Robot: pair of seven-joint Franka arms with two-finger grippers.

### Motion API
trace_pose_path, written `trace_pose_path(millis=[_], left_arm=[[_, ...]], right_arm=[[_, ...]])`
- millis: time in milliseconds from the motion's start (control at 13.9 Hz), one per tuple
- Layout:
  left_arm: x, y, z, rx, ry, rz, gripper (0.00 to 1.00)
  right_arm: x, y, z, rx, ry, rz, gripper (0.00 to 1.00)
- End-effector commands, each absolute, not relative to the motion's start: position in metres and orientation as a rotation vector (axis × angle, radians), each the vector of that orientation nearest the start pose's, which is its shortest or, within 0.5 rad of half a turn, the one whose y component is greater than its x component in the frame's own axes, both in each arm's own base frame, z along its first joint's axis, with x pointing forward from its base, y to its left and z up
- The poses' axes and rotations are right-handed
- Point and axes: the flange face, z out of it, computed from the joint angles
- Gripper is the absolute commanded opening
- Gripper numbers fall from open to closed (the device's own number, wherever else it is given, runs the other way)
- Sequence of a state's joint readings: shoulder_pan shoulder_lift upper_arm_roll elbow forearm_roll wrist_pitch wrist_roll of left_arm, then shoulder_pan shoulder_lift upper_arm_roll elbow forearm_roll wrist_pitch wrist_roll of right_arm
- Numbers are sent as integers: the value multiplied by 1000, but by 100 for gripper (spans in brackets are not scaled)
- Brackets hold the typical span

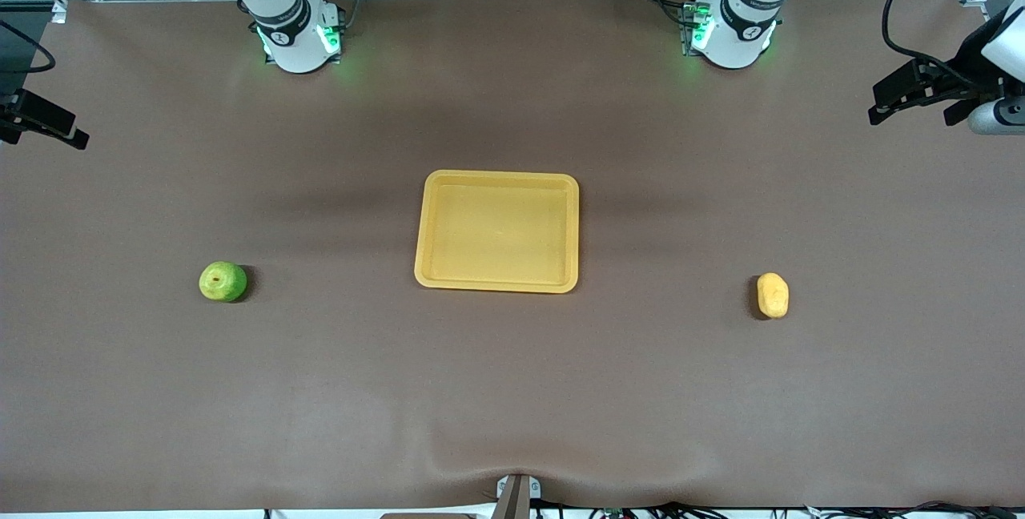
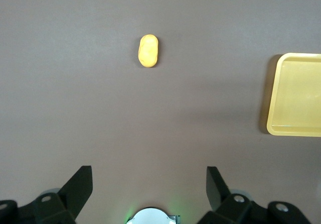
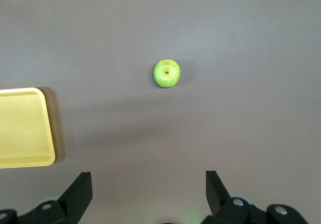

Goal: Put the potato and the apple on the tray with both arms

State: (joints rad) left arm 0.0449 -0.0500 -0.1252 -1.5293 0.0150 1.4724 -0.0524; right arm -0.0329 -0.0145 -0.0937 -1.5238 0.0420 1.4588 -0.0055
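The yellow-orange tray [image 1: 496,176] lies flat and empty at the table's middle. The green apple [image 1: 223,281] sits on the table toward the right arm's end. The pale-yellow potato [image 1: 773,295] lies toward the left arm's end. Both are apart from the tray. My left gripper [image 2: 149,176] is open and empty, high over the table near its base, with the potato [image 2: 149,50] and the tray's edge [image 2: 273,96] in its view. My right gripper [image 3: 149,181] is open and empty, high up, with the apple [image 3: 166,73] and the tray's corner [image 3: 30,128] in its view. Both hands show in the front view.
The arms' bases [image 1: 300,34] [image 1: 733,30] stand at the table's back edge, lit green. My dark grippers hang over the table's ends, one [image 1: 929,86] at the left arm's end and one [image 1: 44,120] at the right arm's end. The brown cloth is bare around the fruit.
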Motion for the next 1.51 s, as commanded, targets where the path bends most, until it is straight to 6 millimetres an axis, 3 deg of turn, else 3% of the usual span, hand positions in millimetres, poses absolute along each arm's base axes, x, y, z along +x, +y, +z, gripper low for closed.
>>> trace_pose_path(millis=[0,502,861,1219,1435], left_arm=[[525,-39,661,-3120,36,18,100],[526,-28,660,-3132,2,31,100],[521,-35,650,-3127,18,122,100],[518,-31,649,-3124,8,129,100],[520,-29,639,-3123,-1,148,100]], right_arm=[[535,-67,648,-3101,179,68,100],[535,-67,648,-3101,179,68,100],[535,-67,648,-3101,179,65,100],[535,-67,648,-3101,179,68,100],[535,-67,648,-3101,179,65,100]])
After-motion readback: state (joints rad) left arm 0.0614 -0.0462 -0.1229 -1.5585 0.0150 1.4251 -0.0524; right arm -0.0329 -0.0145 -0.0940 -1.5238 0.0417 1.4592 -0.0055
